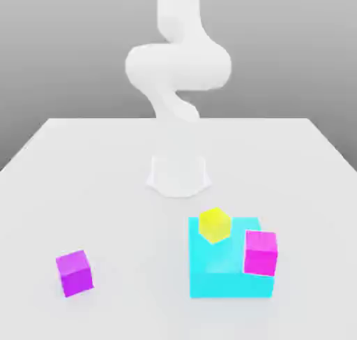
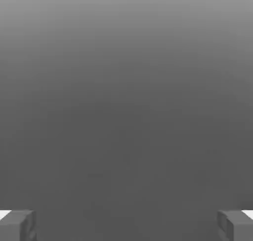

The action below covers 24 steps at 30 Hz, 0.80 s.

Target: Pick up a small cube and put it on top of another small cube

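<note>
On the pale, matte tabletop (image 1: 104,192) that stretches toward a plain grey backdrop, everything sits in soft, even light. The surface is smooth and unmarked, its far edge meeting a wall that fades from lighter grey above to darker below. At twelve o'clock stands the arm (image 1: 178,66), glossy white and rounded, curling up from a circular base (image 1: 178,174) near the table's middle.

The small cube (image 1: 74,272), violet-purple with flat, unshaded faces and crisp edges, rests alone on the table at about seven o'clock, well apart from the others. At about five o'clock lies a big cyan block (image 1: 226,276), low and square. A yellow cube (image 1: 214,225) sits on its far corner, turned slightly so one edge faces forward. Another small cube (image 1: 261,253), hot pink-magenta, stands upright on the block's side toward the exterior view's right.

In the hand view, the gripper (image 2: 126,225) is spread wide: two grey, blocky fingertips (image 2: 17,225) sit far apart with nothing between them, only grey haze beyond.
</note>
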Motion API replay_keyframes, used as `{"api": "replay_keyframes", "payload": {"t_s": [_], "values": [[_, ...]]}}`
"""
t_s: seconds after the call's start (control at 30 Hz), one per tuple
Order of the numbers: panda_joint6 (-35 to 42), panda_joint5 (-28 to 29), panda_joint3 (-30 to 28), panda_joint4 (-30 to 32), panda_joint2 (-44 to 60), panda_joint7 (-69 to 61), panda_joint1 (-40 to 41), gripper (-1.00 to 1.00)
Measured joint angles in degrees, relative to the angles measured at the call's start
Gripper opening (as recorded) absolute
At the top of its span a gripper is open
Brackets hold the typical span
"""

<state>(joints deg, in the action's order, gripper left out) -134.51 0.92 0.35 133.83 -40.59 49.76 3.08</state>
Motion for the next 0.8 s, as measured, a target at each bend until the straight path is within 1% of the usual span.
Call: {"api": "replay_keyframes", "payload": {"t_s": [0.27, 0.5, 0.63, 0.73, 0.8], "values": [[-8.83, 2.64, 0.02, 6.64, 17.02, 12.49, 9.41, 0.0], [-16.42, 3.64, -2.52, 12.33, 31.56, 22.27, 15.24, 0.0], [-20.82, 1.85, -4.46, 15.62, 39.82, 26.17, 18.61, 0.0], [-24.19, -1.4, -4.79, 17.92, 46.0, 27.56, 20.49, 0.0], [-27.19, -2.98, -4.36, 17.96, 50.13, 27.32, 20.98, 0.0]]}}
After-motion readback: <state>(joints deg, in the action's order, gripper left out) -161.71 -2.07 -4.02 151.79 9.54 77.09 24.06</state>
